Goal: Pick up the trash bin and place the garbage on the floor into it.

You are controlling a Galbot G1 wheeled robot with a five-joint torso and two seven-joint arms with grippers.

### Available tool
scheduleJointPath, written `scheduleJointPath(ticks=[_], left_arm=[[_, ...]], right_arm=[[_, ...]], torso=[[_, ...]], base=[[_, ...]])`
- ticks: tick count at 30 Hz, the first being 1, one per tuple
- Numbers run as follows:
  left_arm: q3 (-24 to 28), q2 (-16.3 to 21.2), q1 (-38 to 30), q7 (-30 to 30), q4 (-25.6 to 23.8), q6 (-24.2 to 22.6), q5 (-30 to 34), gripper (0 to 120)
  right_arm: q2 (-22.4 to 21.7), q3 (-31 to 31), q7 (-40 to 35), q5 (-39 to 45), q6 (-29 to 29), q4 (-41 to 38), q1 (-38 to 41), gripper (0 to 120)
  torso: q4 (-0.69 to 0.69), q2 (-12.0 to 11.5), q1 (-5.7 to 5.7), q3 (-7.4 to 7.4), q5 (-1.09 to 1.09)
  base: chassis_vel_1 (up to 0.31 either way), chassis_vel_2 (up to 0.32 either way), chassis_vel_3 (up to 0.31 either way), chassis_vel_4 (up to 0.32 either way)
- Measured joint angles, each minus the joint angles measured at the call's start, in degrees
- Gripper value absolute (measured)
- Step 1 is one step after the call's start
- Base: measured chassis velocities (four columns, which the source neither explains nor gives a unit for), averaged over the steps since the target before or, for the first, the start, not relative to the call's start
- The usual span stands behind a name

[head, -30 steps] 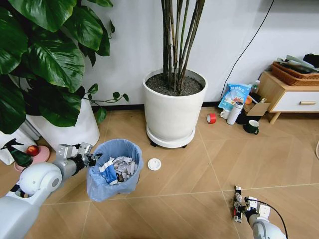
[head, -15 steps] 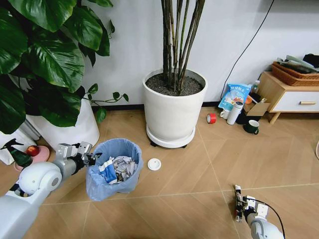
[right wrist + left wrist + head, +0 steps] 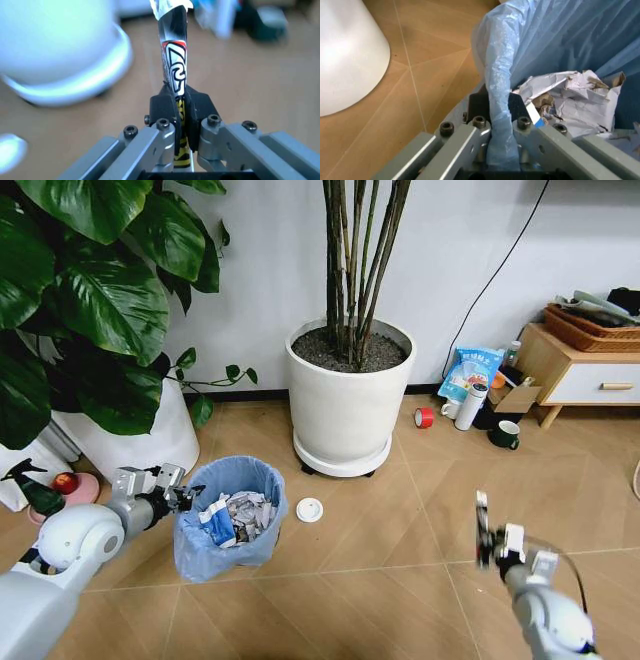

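The trash bin [image 3: 229, 520] stands on the floor [image 3: 380, 550] in front of the large white plant pot [image 3: 349, 398] that holds the tall bare stems, nearer the robot and toward its left. The bin's light-blue bag [image 3: 555, 41] already holds crumpled paper wads [image 3: 245, 515] and a blue-and-white wrapper [image 3: 216, 524].

The left gripper [image 3: 178, 498] is at the bin's rim on the side away from the pot, and the left wrist view shows its fingers [image 3: 518, 107] closed on a fold of the blue liner at that rim.

The right gripper [image 3: 484, 542] is raised above the floor, well apart from the bin on the robot's right. It is clamped on a thin flat wrapper [image 3: 174, 63], printed black, white, red and yellow, which stands upright out of the fingers [image 3: 161, 107].

A small white round lid [image 3: 310, 510] lies on the floor just beside the bin, between it and the pot's wheeled base [image 3: 342, 460].
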State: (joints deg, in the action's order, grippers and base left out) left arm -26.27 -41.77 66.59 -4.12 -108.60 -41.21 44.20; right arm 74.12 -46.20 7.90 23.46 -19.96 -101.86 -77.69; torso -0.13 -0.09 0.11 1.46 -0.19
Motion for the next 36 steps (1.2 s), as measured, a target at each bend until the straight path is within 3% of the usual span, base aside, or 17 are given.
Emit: scheduleJointPath(ticks=[2, 9, 10, 14, 18, 20, 21, 24, 25, 28, 36], left_arm=[[0.1, -0.2, 0.0, 0.0, 0.0, 0.0, -0.1, 0], [1.0, -0.9, -0.5, 0.5, -0.1, -0.3, -0.1, 0], [1.0, -0.9, -0.5, 0.5, -0.1, -0.3, -0.1, 0], [1.5, -1.5, -0.5, 0.9, 0.0, -0.5, -0.1, 0], [1.8, -1.9, -0.7, 1.2, 0.3, -0.7, -0.1, 0], [1.9, -1.9, -0.8, 1.2, 0.3, -0.7, -0.1, 0], [1.9, -1.9, -0.9, 1.3, 0.3, -0.8, -0.1, 0], [1.9, -1.9, -1.0, 1.4, 0.2, -0.9, 0.2, 0], [1.9, -1.9, -1.0, 1.4, 0.2, -0.9, 0.2, 0], [1.8, -1.7, -1.0, 1.5, 0.2, -0.9, 0.6, 0], [1.6, -1.6, -1.2, 1.6, 0.3, -0.9, 1.3, 0]], right_arm=[[-1.1, 1.0, 0.2, 1.0, -0.8, -2.7, 0.7, 2], [-16.0, 15.3, 0.0, 9.0, -3.4, -15.4, 9.6, 1], [-16.0, 15.3, 0.0, 9.0, -3.4, -15.4, 9.6, 1], [-19.2, 26.5, 0.8, 11.6, -1.7, -16.7, 17.7, 1], [-18.8, 36.2, 1.6, 14.8, -0.8, -15.6, 24.8, 1], [-18.6, 38.0, 1.6, 15.4, -0.5, -15.1, 26.3, 1], [-17.0, 43.6, 1.9, 16.3, 0.5, -12.7, 31.5, 1], [-12.7, 50.0, 2.6, 16.6, 1.3, -8.9, 38.3, 1], [-12.7, 50.0, 2.6, 16.6, 1.3, -8.9, 38.3, 1], [-7.0, 55.5, 2.8, 17.0, 1.3, -6.7, 42.2, 1], [-2.1, 60.1, 2.8, 15.5, 1.2, -4.0, 42.4, 1]], torso=[[0.00, 0.0, 0.00, 0.00, 0.01], [0.00, 0.0, 0.00, 0.00, 0.00], [0.00, 0.0, 0.00, 0.00, 0.00], [-0.01, 0.0, 0.00, 0.00, 0.02], [-0.01, 0.0, 0.00, 0.00, 0.00], [0.00, 0.0, 0.00, 0.00, 0.01], [-0.01, 0.0, 0.00, 0.00, 0.01], [0.00, 0.0, 0.00, 0.00, -0.01], [0.00, 0.0, 0.00, 0.00, -0.01], [0.02, 0.0, 0.00, 0.00, 0.00], [-0.01, 0.0, 0.00, 0.00, 0.00]], base=[[0.000, 0.000, 0.000, 0.000], [0.000, 0.000, 0.000, 0.000], [0.000, 0.000, 0.000, 0.000], [0.000, 0.000, 0.000, 0.000], [0.000, 0.000, 0.000, 0.000], [0.000, 0.000, 0.000, 0.000], [0.000, 0.000, 0.000, 0.000], [0.000, 0.000, 0.000, 0.000], [0.000, 0.000, 0.000, 0.000], [0.000, 0.000, 0.000, 0.000], [0.000, 0.000, 0.000, 0.000]])
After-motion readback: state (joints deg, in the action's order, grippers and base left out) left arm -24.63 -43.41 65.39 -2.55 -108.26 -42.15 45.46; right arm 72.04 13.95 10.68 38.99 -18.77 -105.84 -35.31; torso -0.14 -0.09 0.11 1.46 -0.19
